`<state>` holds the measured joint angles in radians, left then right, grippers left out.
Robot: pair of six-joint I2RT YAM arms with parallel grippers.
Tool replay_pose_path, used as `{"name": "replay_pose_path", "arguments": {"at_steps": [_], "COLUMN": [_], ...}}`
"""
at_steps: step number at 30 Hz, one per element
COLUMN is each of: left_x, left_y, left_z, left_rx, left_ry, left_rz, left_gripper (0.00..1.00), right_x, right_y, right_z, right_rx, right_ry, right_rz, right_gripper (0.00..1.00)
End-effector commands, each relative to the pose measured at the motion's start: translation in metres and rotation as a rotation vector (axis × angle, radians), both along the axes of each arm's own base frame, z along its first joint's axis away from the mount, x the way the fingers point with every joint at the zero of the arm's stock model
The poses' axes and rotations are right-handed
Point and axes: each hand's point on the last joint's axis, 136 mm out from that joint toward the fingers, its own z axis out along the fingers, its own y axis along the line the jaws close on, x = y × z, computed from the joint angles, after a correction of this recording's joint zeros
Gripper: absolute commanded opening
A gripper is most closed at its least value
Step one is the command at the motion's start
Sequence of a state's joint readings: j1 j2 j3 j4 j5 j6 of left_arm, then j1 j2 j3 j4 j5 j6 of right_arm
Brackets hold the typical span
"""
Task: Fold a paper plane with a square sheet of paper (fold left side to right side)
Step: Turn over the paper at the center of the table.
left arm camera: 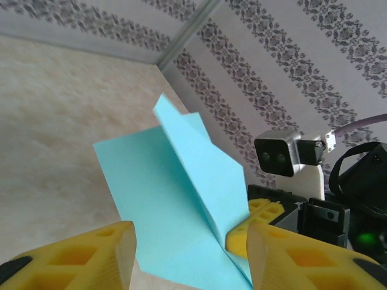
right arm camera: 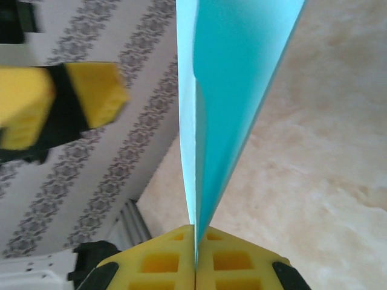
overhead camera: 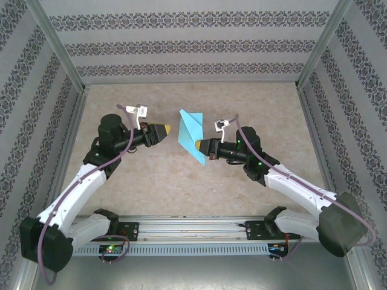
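The square sheet of paper (overhead camera: 190, 134) is now a turquoise folded shape with a central crease and a sharp point toward the near side. It is held up off the table. My right gripper (overhead camera: 200, 145) is shut on its lower edge, and in the right wrist view the yellow pads (right arm camera: 163, 263) meet on the paper (right arm camera: 236, 90), seen edge-on. My left gripper (overhead camera: 165, 128) hangs just left of the paper, apart from it. Its fingers (left arm camera: 78, 257) stand half open, with the paper (left arm camera: 175, 205) ahead of them and half unfolded along the crease.
The beige tabletop (overhead camera: 133, 187) is walled by patterned panels (overhead camera: 193, 45) at the back and sides. A metal rail (overhead camera: 193, 226) with the arm bases runs along the near edge. The right arm's wrist camera (left arm camera: 278, 154) sits close behind the paper.
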<state>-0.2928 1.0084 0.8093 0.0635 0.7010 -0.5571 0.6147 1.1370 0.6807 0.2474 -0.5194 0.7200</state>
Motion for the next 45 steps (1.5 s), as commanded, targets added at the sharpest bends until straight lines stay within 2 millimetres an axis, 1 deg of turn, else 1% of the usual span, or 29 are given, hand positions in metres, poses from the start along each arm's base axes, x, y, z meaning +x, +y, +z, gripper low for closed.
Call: {"name": "replay_pose_path", "arguments": {"at_steps": [1, 3, 5, 7, 13, 16, 19, 21, 23, 25, 26, 28, 30, 33, 35, 38, 41, 45], "left_x": [-0.003, -0.004, -0.004, -0.003, -0.002, -0.003, -0.003, -0.004, -0.004, -0.004, -0.005, -0.006, -0.006, -0.007, -0.007, -0.008, -0.008, -0.006], "left_y": [0.019, 0.022, 0.024, 0.026, 0.036, 0.042, 0.051, 0.057, 0.064, 0.068, 0.07, 0.071, 0.071, 0.07, 0.068, 0.063, 0.054, 0.032], "left_z": [-0.017, -0.017, -0.021, -0.025, -0.03, -0.028, -0.028, -0.028, -0.029, -0.029, -0.029, -0.03, -0.032, -0.038, -0.043, -0.054, -0.073, -0.109], "left_rx": [0.131, 0.154, 0.168, 0.175, 0.223, 0.248, 0.272, 0.285, 0.296, 0.302, 0.306, 0.31, 0.313, 0.312, 0.301, 0.272, 0.224, 0.123], "left_ry": [-0.014, -0.021, -0.008, 0.002, 0.004, -0.008, -0.013, -0.015, -0.018, -0.021, -0.021, -0.017, -0.009, 0.014, 0.032, 0.074, 0.151, 0.306], "left_rz": [0.081, 0.094, 0.101, 0.113, 0.167, 0.197, 0.242, 0.275, 0.308, 0.332, 0.339, 0.342, 0.339, 0.332, 0.325, 0.305, 0.27, 0.192], "left_gripper": [0.53, 0.55, 0.55, 0.55, 0.55, 0.55, 0.55, 0.55, 0.56, 0.56, 0.57, 0.57, 0.58, 0.59, 0.61, 0.62, 0.63, 0.62], "right_x": [-0.003, -0.003, -0.002, 0.0, 0.016, 0.024, 0.029, 0.031, 0.03, 0.025, 0.022, 0.014, 0.004, -0.009, -0.017, -0.025, -0.023, -0.009], "right_y": [-0.009, -0.008, -0.008, -0.013, -0.054, -0.063, -0.065, -0.058, -0.045, -0.029, -0.021, -0.007, 0.006, 0.017, 0.021, 0.021, 0.013, -0.01], "right_z": [-0.012, -0.015, -0.019, -0.028, -0.065, -0.079, -0.096, -0.111, -0.128, -0.145, -0.152, -0.164, -0.172, -0.172, -0.169, -0.158, -0.142, -0.117], "right_rx": [-0.23, -0.273, -0.318, -0.425, -1.011, -1.276, -1.507, -1.63, -1.69, -1.709, -1.708, -1.672, -1.594, -1.477, -1.404, -1.308, -1.233, -1.08], "right_ry": [-0.071, -0.079, -0.086, -0.107, -0.16, -0.196, -0.21, -0.223, -0.232, -0.237, -0.232, -0.21, -0.165, -0.104, -0.073, -0.039, -0.027, 0.012], "right_rz": [-0.033, -0.03, -0.042, -0.076, -0.239, -0.278, -0.282, -0.258, -0.199, -0.138, -0.109, -0.053, -0.003, 0.041, 0.071, 0.088, 0.049, -0.08], "right_gripper": [0.1, 0.12, 0.12, 0.12, 0.12, 0.12, 0.15, 0.17, 0.2, 0.24, 0.28, 0.39, 0.51, 0.67, 0.77, 0.84, 0.86, 0.86]}}
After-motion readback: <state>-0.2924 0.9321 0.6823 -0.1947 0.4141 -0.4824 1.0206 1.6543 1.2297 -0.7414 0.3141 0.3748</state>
